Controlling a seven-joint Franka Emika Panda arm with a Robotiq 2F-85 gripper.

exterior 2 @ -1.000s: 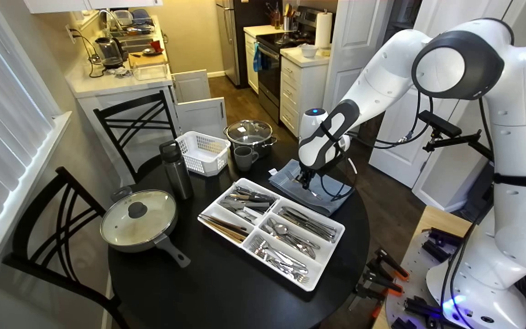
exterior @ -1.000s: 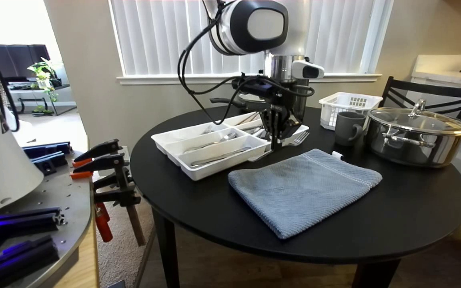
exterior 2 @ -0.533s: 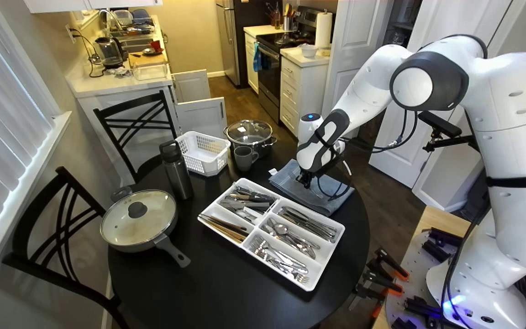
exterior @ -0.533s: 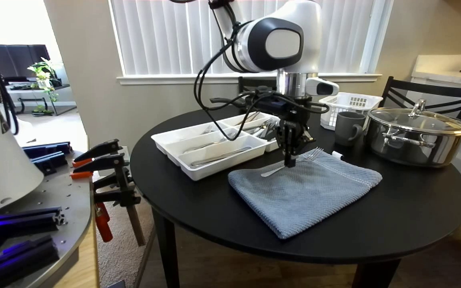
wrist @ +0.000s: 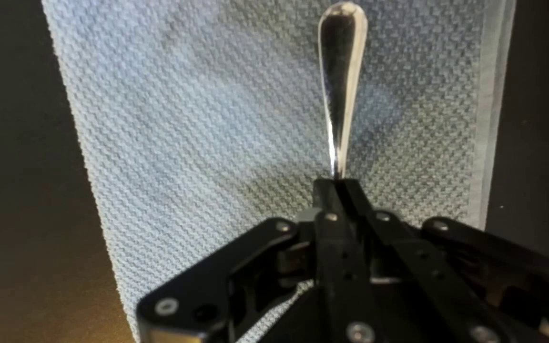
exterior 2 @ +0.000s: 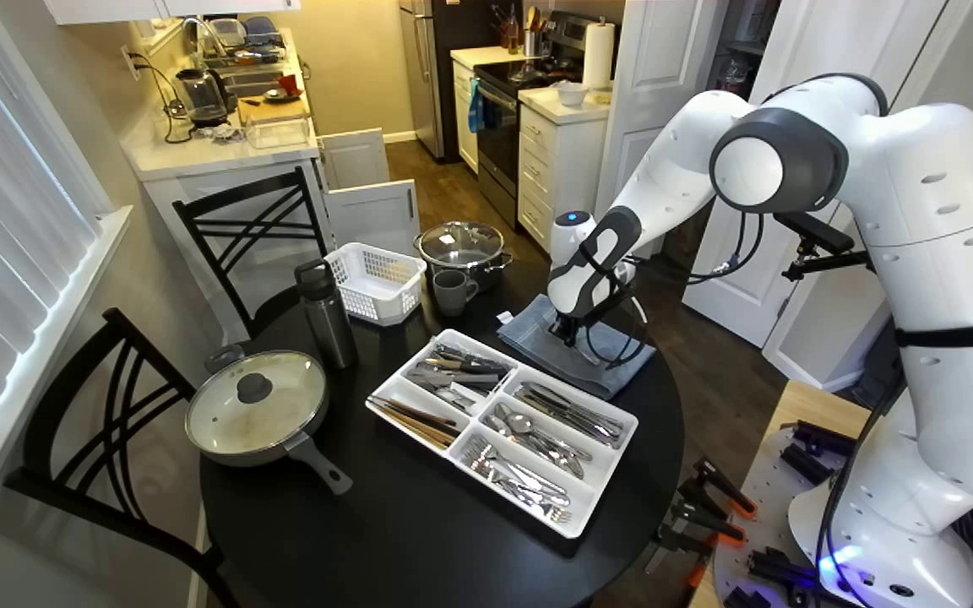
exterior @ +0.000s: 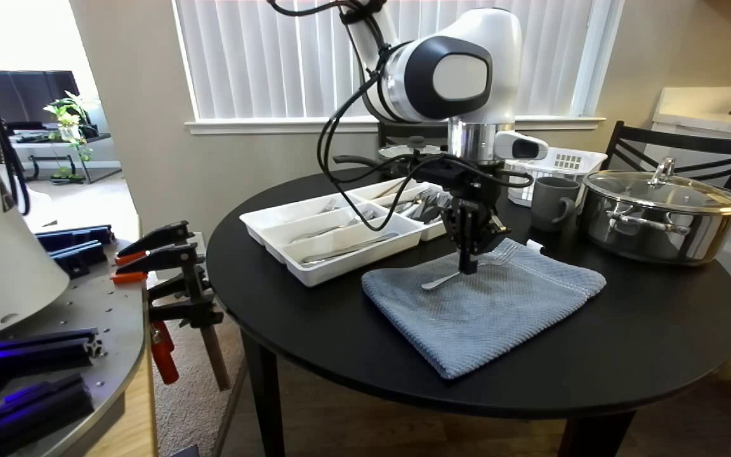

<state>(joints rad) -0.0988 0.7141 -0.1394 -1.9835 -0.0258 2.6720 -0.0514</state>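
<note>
Gripping fork (wrist: 343, 66) by its middle, gripper (wrist: 337, 183) pinched tight around it; fork low over blue towel (exterior: 467, 330), contact unclear; white cutlery tray (exterior: 365, 258) just beside towel; both on round black table (exterior: 645, 317).

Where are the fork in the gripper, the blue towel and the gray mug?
The fork (wrist: 341, 85), wrist view: on its handle.
The blue towel (exterior: 486, 311), in an exterior view: on the middle of its upper face.
The gray mug (exterior 2: 451, 294), in an exterior view: on its side wall.
</note>
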